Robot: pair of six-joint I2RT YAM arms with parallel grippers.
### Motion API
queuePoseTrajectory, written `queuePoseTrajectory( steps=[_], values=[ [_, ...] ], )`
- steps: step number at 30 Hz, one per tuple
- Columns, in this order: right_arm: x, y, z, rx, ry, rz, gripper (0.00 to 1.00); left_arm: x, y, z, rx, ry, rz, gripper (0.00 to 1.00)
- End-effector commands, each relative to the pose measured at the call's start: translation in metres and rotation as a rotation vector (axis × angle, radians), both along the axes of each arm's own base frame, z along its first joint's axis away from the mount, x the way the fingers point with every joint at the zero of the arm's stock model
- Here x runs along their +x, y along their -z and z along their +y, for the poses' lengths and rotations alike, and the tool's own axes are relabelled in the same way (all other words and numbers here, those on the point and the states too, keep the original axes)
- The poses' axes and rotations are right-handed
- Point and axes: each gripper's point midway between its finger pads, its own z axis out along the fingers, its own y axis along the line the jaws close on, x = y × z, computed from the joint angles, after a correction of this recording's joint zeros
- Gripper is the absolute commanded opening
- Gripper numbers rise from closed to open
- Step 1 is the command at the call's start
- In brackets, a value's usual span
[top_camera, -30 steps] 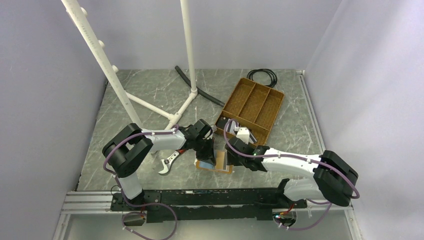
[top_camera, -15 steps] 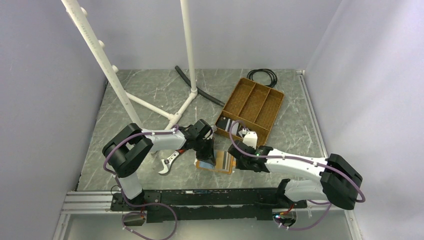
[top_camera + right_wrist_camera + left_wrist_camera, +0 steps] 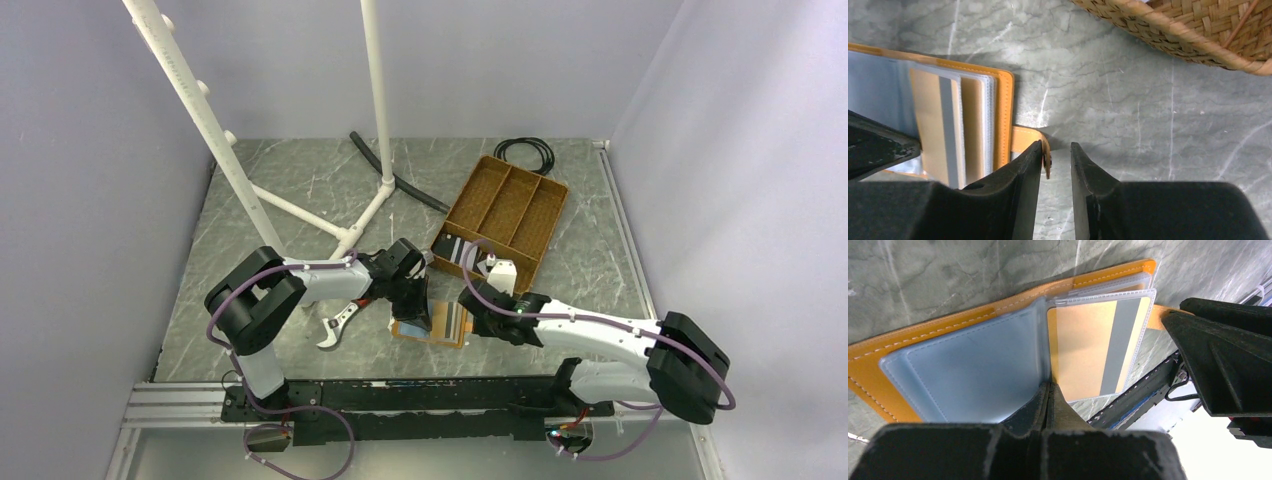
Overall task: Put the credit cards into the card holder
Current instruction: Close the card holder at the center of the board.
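While our left hand (image 3: 1049,395) pinches the orange-tan leather card holder (image 3: 948,322) by a clear sleeve (image 3: 973,370), we should centre its orange strap tab (image 3: 1028,135) between the narrowly parted jaws of our right hand (image 3: 1056,150) before closing.

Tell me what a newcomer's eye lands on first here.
The orange card holder, spread open at the table's near centre, with a tan striped card in its clear sleeve. The left gripper pinches its inner pages; the right gripper straddles its strap tab, jaws slightly apart.
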Motion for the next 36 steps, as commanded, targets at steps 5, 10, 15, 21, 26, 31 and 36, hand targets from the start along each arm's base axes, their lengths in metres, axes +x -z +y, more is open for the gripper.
queuePoseTrajectory(
  steps=[5,10,15,21,26,31,36],
  values=[
    [0.011,-0.006,0.008,0.105,0.01,-0.044,0.11,-0.001,0.007,0.015,0.074,0.006,-0.013,0.0],
    [0.008,-0.008,0.009,0.115,-0.009,-0.036,0.0,0.005,-0.027,0.013,0.041,0.017,-0.081,0.22],
    [0.008,-0.011,0.015,0.136,-0.043,-0.042,0.0,0.012,-0.088,0.031,0.023,-0.038,-0.209,0.69],
    [0.005,-0.007,0.021,0.16,-0.077,-0.026,0.0,0.017,-0.065,0.071,0.114,-0.09,-0.155,0.99],
    [0.003,-0.005,0.021,0.167,-0.081,-0.023,0.0,0.023,-0.042,0.071,0.116,-0.122,-0.125,0.99],
    [0.002,-0.001,0.024,0.172,-0.096,-0.011,0.0,0.024,-0.024,0.056,0.065,-0.129,-0.084,0.96],
    [0.003,0.001,0.031,0.187,-0.112,-0.004,0.0,0.015,-0.022,0.035,-0.045,-0.121,-0.022,0.92]
  ],
)
